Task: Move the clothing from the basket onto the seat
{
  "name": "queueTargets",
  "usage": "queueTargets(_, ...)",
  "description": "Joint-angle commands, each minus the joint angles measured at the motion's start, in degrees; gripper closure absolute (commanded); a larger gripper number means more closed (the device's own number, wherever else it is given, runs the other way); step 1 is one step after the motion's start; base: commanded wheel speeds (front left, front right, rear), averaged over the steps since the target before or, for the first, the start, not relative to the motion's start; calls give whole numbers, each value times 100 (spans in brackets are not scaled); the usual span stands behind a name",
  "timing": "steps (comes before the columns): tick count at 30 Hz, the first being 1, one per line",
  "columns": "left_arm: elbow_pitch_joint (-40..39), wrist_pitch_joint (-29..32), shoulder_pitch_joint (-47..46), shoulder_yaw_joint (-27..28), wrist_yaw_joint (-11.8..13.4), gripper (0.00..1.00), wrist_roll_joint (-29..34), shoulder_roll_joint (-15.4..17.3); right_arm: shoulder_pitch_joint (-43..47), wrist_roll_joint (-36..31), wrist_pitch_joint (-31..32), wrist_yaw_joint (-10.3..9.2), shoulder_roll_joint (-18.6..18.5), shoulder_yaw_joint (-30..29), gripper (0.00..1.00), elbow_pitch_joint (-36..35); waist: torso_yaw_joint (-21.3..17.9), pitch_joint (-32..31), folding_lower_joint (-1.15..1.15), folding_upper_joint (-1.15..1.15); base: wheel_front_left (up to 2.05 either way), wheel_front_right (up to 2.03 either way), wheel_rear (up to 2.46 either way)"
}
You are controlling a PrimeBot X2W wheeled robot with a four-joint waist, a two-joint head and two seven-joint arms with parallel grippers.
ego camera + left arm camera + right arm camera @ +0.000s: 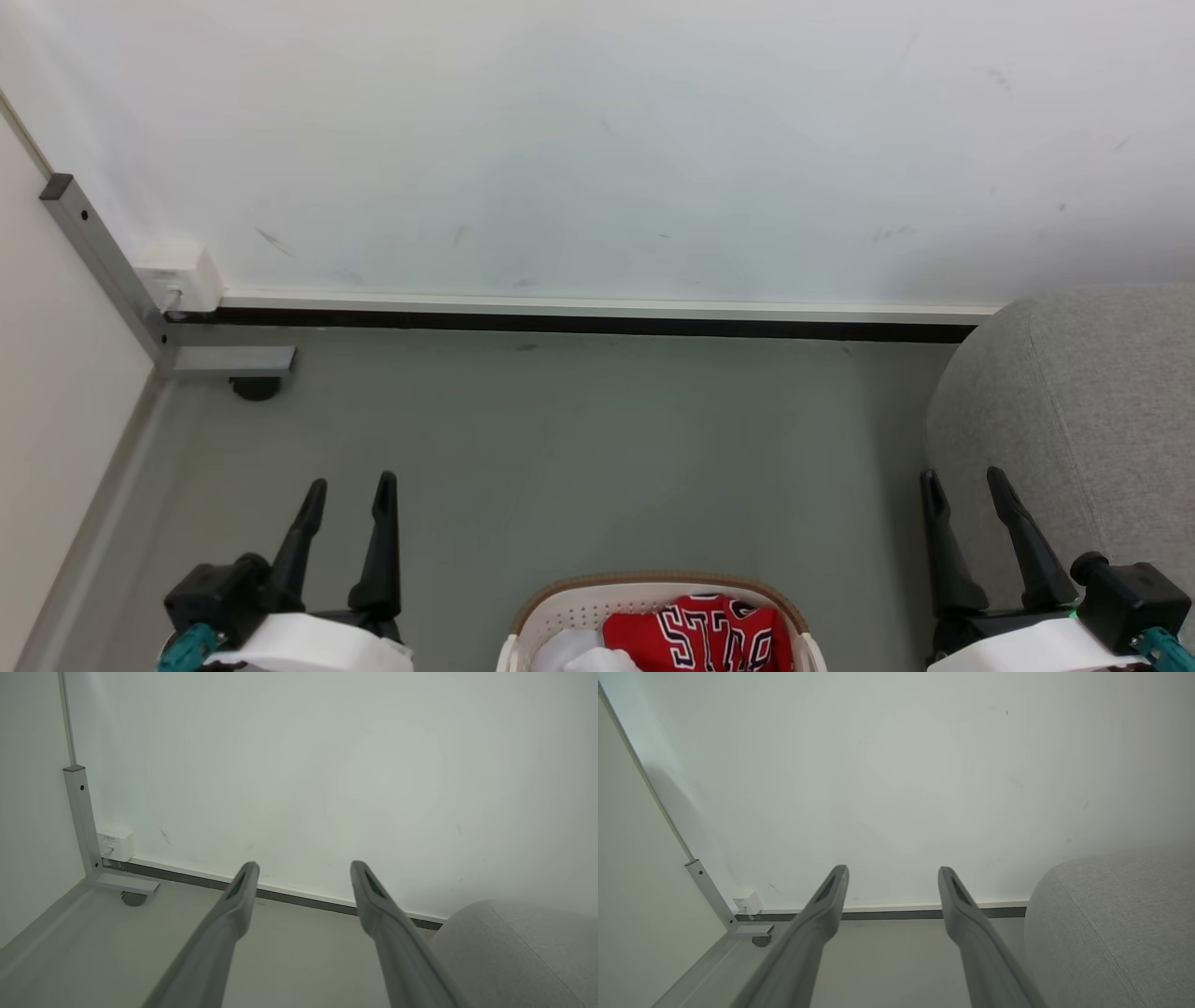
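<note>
The red jersey (695,633) with black-and-white lettering lies in the white basket (560,607) with a brown rim, at the bottom centre of the head view and partly cut off. The grey sofa (1083,420) rises at the right; its rounded corner shows in the left wrist view (514,952) and the right wrist view (1111,928). My left gripper (351,485) hangs open at the lower left, left of the basket, holding nothing. My right gripper (962,478) stands open at the lower right, in front of the sofa. Both wrist views show spread, empty fingers (233,905) (822,910).
A pale cloth (583,653) lies in the basket beside the jersey. A white wall with a dark skirting strip (579,322) closes the far side. A grey metal post and foot (215,359) and a white socket box (177,275) stand in the left corner. Grey floor (579,448) lies between.
</note>
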Motion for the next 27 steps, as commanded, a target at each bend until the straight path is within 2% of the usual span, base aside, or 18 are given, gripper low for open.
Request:
queueTargets(1, -50, -33, -37, 4, -8, 0, 137, 37, -86, -99, -35, -9, -52, 12, 0, -51, 0, 1, 0, 0, 0, 0, 0)
queueTargets(27, 95, -325, -71, 160, -268, 0, 857, -96, -73, -867, -328, -11, -55, 130, 0, -46, 1, 5, 0, 0, 0, 0, 0)
